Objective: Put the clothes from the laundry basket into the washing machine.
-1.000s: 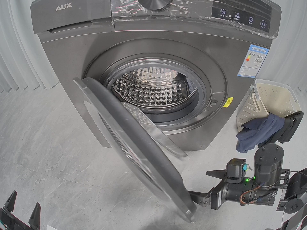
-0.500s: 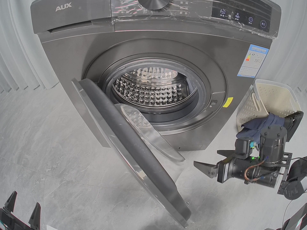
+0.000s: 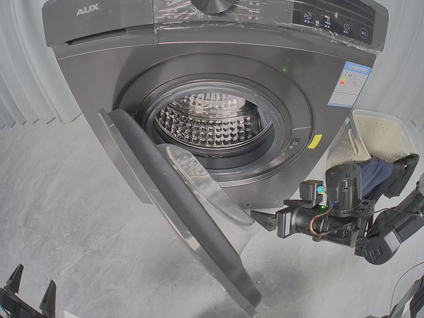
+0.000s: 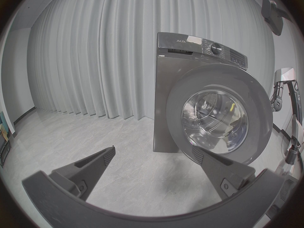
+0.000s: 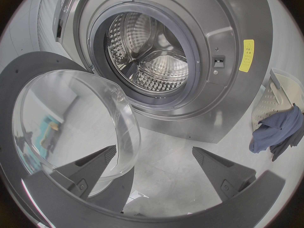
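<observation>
Over the last second the right pincer has left the lower edge of the door, where it sat against the rim, and has moved toward the base of the washing machine. The door swung slightly in the first half of that second and now stands partly open. The right pincer is spread, its jaws well apart, holding and touching nothing; the wrist view shows it facing the open drum. The left pincer is low and well away from the machine, likewise spread and gripping nothing. The basket is on the floor just beside the machine's right side. The clothes, one navy and one darker, hang over its front rim, behind the right arm.
</observation>
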Robot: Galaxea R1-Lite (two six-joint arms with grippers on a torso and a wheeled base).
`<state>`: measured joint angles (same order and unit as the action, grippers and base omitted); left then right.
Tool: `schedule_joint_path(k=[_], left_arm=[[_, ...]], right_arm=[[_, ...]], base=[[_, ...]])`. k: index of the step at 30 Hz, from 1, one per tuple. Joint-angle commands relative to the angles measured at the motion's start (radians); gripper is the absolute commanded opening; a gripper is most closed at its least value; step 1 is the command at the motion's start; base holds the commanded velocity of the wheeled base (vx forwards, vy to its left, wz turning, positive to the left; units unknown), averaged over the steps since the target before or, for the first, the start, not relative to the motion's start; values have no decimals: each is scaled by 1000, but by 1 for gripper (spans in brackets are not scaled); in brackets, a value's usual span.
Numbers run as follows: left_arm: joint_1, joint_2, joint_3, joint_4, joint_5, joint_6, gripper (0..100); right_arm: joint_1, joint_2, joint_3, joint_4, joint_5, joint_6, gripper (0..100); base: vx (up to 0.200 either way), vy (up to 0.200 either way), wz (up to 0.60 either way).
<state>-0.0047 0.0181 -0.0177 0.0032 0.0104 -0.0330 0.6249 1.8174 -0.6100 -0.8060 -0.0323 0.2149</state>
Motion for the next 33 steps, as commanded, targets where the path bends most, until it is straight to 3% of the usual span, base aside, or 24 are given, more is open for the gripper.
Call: schedule_joint_path(k=[1,11,23,33], left_arm=[[0,-10,13,0,0,-1,100],[0,-10,13,0,0,1,100],[0,-10,13,0,0,1,100],[0,-10,13,0,0,1,100]], right_arm=[[42,26,13,2,5,4,100],[95,11,10,1,-1,12,100],[107,111,-73,-9,-3,17,100],[168,151,-79,-75,-6,18,100]], base=[[0,0,0],[0,0,0],[-200,0,0],[0,0,0]])
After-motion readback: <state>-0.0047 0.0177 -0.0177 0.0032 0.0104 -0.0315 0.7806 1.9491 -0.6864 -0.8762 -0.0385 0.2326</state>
